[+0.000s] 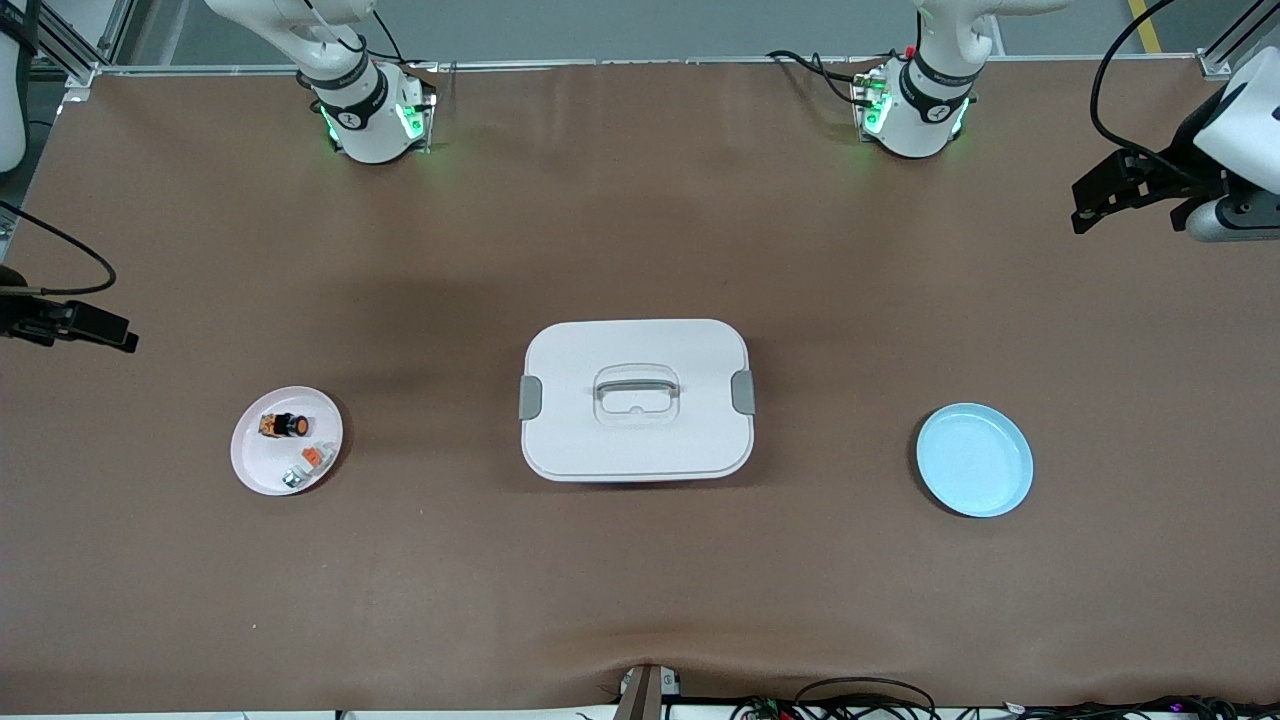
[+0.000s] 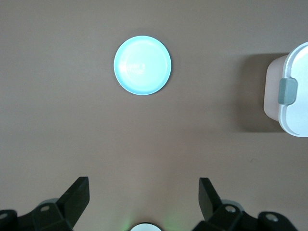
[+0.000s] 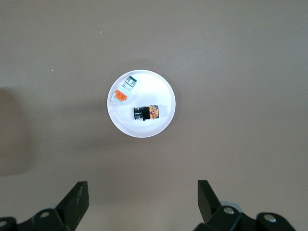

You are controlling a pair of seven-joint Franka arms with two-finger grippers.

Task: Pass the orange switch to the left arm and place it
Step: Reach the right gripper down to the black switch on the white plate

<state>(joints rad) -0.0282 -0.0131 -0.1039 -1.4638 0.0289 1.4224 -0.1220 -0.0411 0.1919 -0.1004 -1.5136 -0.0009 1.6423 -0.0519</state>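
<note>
While both grippers hover open, orange switch lies on pink plate

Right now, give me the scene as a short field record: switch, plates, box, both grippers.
switch: orange switch lies on its side on the pink plate, beside a small white piece
pink plate: toward the right arm's end of the table
box: white box in the middle of the table, lid on, between the two plates
blue plate: blue plate bare, toward the left arm's end
left gripper: left gripper open, above the table near the blue plate
right gripper: right gripper open, above the table near the pink plate
progress: switch not yet picked up
</note>
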